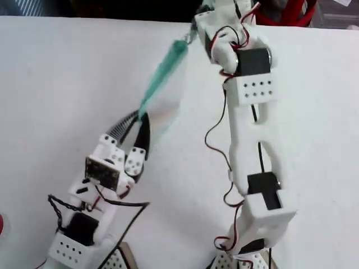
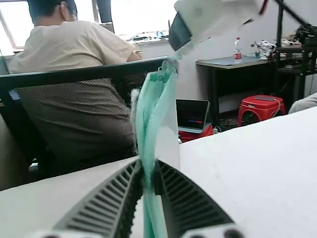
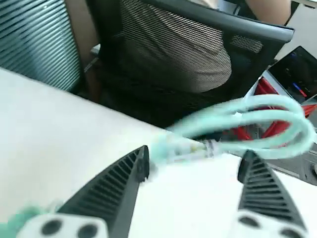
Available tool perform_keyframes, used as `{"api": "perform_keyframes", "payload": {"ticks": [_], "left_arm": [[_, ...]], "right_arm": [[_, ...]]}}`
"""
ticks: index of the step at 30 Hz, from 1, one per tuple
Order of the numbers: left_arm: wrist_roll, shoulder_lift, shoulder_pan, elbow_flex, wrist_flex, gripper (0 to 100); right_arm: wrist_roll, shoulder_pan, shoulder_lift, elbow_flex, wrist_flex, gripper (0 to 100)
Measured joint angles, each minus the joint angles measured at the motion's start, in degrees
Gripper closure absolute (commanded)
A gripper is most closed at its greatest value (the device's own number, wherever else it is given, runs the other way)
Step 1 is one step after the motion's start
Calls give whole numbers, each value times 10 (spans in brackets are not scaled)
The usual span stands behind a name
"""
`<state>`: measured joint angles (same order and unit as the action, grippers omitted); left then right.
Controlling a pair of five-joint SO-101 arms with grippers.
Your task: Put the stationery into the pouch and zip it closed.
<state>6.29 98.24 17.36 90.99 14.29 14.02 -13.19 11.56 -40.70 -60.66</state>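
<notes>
Left end effector [image 1: 140, 122] clenches the near end of the pouch [image 1: 165, 78], holding its teal zip edge up and taut above the surface [image 1: 67, 73]; right end effector [image 3: 195, 156], released, straddles the zip pull [image 3: 210, 147] at the far end, likely to draw it closed.

The pouch [image 1: 162, 92] is frosted, slightly glossy clear plastic edged in mint-green woven tape. Its cord loop [image 3: 277, 124] looks like soft cloth, joined by a small shiny metal piece [image 3: 210, 147]. The left tool [image 2: 148, 168] and right tool [image 3: 195, 158] are matt black ribbed plastic. The counter [image 1: 67, 84] is smooth, matt white.
</notes>
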Motion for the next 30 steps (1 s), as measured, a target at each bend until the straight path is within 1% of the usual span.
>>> {"api": "perform_keyframes", "payload": {"ticks": [5,8,10,12,13,14,15,16,18,20,22,24,26,28,30], "left_arm": [[-7,0,-49,0,-7,977],[-10,-1,-75,-18,13,977],[-10,-1,-91,-40,34,977],[-10,-9,-109,-62,46,977],[-10,-22,-119,-71,46,977],[-10,-39,-131,-84,46,977],[-10,-62,-143,-98,46,977],[-10,-90,-155,-116,46,977],[-10,-158,-170,-166,49,977],[-4,-234,-178,-233,69,977],[40,-302,-179,-295,76,977],[115,-344,-180,-339,67,977],[209,-370,-182,-369,30,977],[291,-389,-187,-403,14,977],[334,-412,-203,-440,22,977]], "right_arm": [[15,-11,-41,-6,-113,752],[15,2,-55,-6,-193,791],[15,18,-62,-6,-250,855],[15,43,-62,-6,-304,975],[15,58,-61,-6,-330,991],[15,72,-61,-6,-352,964],[15,86,-62,-4,-363,970],[15,100,-69,5,-367,983],[15,127,-86,39,-370,977],[15,138,-107,87,-370,978],[15,135,-133,151,-354,978],[15,135,-164,227,-314,978],[12,140,-202,318,-254,979],[3,141,-241,425,-179,979],[-1,136,-280,539,-103,979]]}}
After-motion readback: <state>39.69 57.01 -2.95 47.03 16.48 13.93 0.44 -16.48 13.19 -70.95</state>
